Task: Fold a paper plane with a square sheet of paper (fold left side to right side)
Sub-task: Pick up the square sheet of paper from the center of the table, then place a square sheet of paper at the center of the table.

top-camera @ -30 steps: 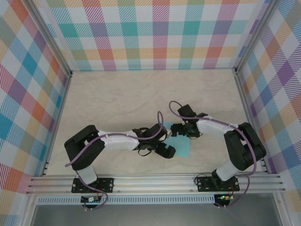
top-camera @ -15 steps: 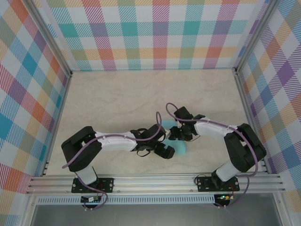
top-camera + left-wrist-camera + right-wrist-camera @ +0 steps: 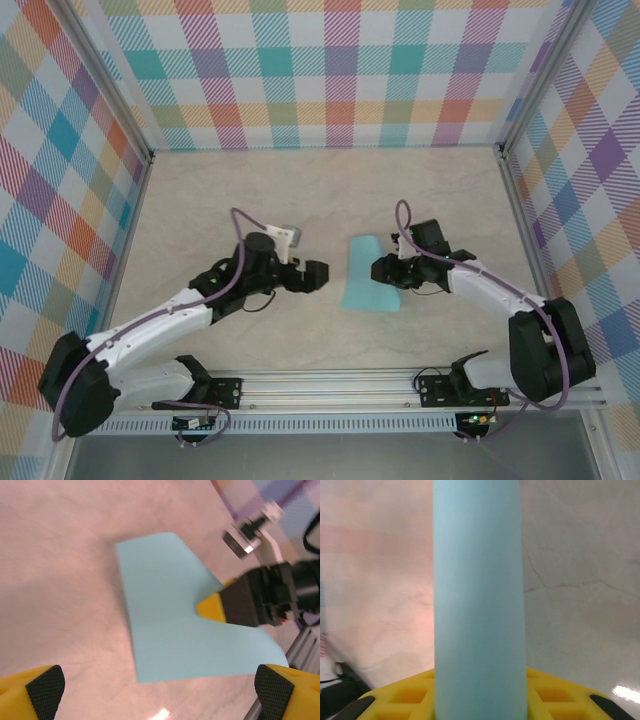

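The turquoise square sheet of paper (image 3: pixel 362 278) is held up mid-table, looking narrower than square from above. In the left wrist view the paper (image 3: pixel 165 615) is lifted and bent by my right gripper, its far corner rounded as if curling up. My right gripper (image 3: pixel 384 270) is at its right edge, shut on it, with one yellow finger (image 3: pixel 212 608) lying over the paper. In the right wrist view the paper (image 3: pixel 479 595) runs as a curved strip out of that gripper (image 3: pixel 480 702). My left gripper (image 3: pixel 314 274) hovers just left of the sheet, open and holding nothing (image 3: pixel 159 696).
Marble-look tabletop (image 3: pixel 250 200) inside checked walls. An aluminium rail (image 3: pixel 320 385) carrying both arm bases runs along the near edge. The left arm (image 3: pixel 160 320) stretches diagonally across the front left, and the right arm (image 3: pixel 500 295) bends along the right side.
The left arm has pulled back to the left, off the paper, with its gripper still open. The right gripper has closed on the sheet's right edge, and the sheet now shows more fully.
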Motion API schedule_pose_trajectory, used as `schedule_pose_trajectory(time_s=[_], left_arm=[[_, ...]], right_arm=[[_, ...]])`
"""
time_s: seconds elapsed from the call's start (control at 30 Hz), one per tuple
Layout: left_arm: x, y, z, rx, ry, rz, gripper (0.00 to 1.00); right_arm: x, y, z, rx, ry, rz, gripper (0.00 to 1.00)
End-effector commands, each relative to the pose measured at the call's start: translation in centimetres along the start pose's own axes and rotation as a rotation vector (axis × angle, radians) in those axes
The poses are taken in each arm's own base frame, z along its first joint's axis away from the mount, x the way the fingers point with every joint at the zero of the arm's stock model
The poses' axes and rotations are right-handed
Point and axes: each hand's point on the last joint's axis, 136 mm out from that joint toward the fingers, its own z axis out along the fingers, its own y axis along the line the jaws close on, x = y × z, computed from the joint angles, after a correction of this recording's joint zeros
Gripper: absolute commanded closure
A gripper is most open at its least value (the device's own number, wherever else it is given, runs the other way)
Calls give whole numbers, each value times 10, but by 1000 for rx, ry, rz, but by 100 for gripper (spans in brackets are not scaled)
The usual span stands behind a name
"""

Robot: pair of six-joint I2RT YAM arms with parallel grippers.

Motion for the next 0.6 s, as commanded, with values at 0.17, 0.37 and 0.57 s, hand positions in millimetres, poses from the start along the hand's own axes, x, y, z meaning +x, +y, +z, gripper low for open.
schedule_pose_trajectory(time_s=[0.17, 0.37, 0.57], left_arm=[[-45, -43, -48, 354, -69, -110, 0], [-71, -80, -70, 471, -84, -39, 0], [-87, -101, -71, 560, -68, -32, 0]], right_arm=[[-30, 101, -74, -457, -77, -198, 66], [-39, 158, -125, -607, -117, -306, 66], [-38, 190, -154, -669, -132, -367, 66]])
